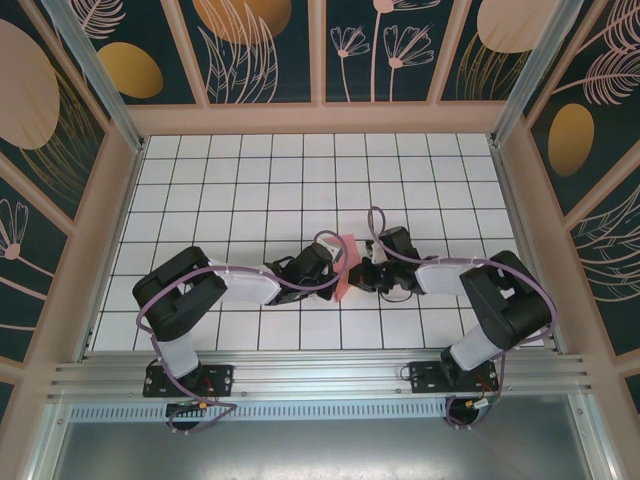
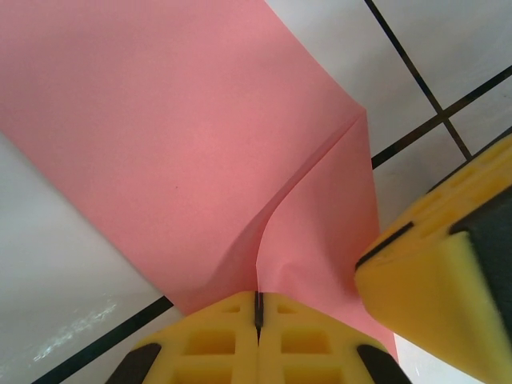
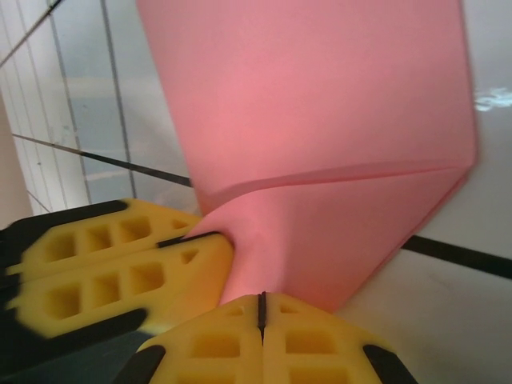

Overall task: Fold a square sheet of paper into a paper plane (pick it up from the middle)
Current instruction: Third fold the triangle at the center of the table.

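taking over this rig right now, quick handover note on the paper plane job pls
Left gripper: shut on the paper, pinching its edge.
Right gripper: shut but empty, pressing on the flap, close beside the left one.
Paper: held by the left gripper over the middle of the table. One crease shows, with a flap bent over.
Done: paper gripped, a first fold in.
Left: no dart shape yet, so the rest of the folds remain.
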Robot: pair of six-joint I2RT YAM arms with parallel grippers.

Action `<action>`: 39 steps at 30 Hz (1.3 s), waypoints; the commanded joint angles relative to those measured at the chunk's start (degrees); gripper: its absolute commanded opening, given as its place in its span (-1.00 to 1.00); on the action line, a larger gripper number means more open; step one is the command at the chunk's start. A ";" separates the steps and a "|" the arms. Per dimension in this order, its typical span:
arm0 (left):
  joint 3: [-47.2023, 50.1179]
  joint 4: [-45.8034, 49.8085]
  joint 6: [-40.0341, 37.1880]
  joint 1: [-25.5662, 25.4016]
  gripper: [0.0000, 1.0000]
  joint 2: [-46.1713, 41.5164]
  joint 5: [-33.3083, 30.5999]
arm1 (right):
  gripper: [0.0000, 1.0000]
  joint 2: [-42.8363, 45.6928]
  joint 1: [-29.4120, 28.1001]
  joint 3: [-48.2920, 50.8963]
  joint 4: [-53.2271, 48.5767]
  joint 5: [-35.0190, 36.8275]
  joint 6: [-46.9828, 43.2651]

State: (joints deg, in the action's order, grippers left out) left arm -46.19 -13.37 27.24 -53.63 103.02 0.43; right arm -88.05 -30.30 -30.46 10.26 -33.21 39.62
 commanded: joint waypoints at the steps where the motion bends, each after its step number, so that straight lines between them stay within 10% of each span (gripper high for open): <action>1: 0.62 6.42 -0.53 0.34 -1.00 1.04 -0.03 | -0.89 3.28 -0.70 0.04 -0.70 -0.70 1.36; 39: 0.93 5.28 -0.35 0.36 -1.00 1.22 1.60 | -0.86 -0.68 -6.49 2.55 3.51 0.50 7.62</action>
State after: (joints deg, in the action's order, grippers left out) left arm -46.17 -13.39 27.24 -53.56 103.02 1.06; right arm -86.43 -35.81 -29.30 11.73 -32.60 45.45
